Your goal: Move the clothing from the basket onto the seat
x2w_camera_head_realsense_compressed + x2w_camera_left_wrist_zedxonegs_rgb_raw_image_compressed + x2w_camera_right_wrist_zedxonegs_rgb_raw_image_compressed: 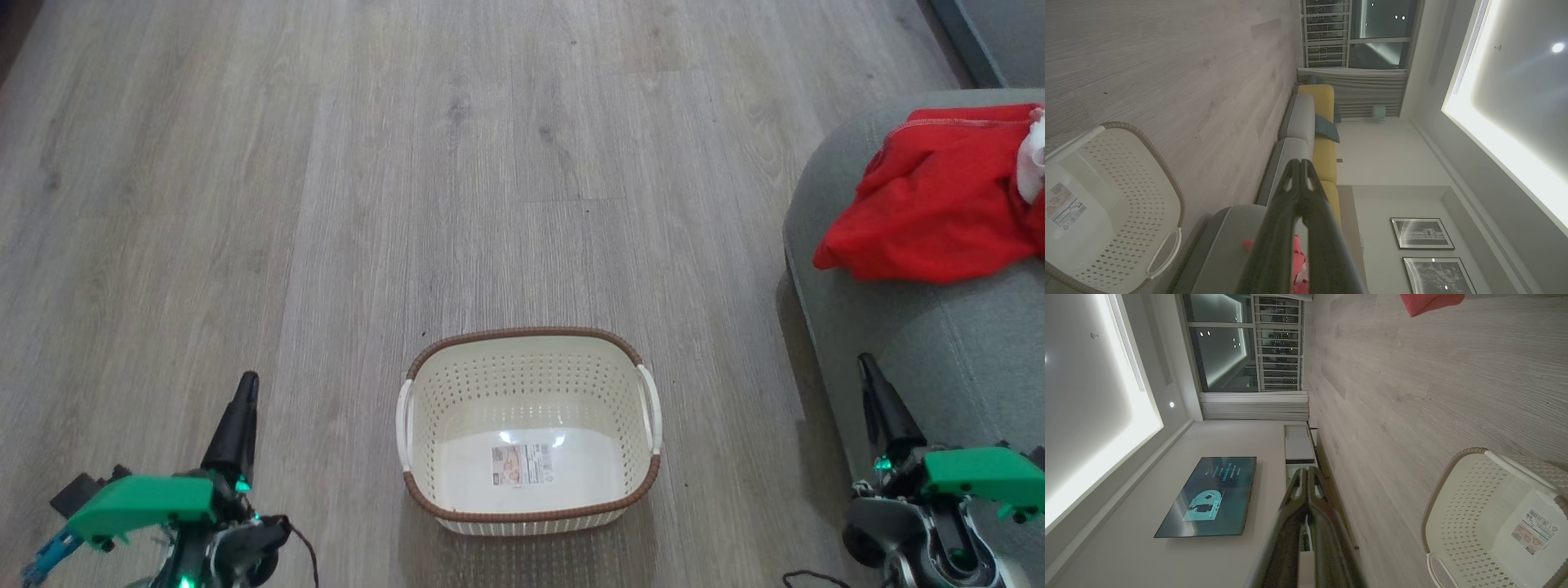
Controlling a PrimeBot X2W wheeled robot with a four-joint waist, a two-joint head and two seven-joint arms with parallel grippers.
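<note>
Item 1. Floor (326,204): grey wood-look planks.

Item 2. Seat (939,351): grey-green upholstery with stitched seams, stood on the floor to the robot's right.

Item 3. Basket (522,333): cream and perforated, with a brown braided rim and 2 white handles. It is stood upright on the floor, apart from the seat, and is empty but for 1 label sticker (522,465) on its bottom.

Item 4. Clothing (931,204): red with a white part (1033,163), laid crumpled on the seat near its rounded corner.

Item 5. Left end effector (237,425): fingers pressed together, nothing gripped.

Item 6. Right end effector (878,400): fingers pressed together, nothing gripped, held beside the seat's edge.
</note>
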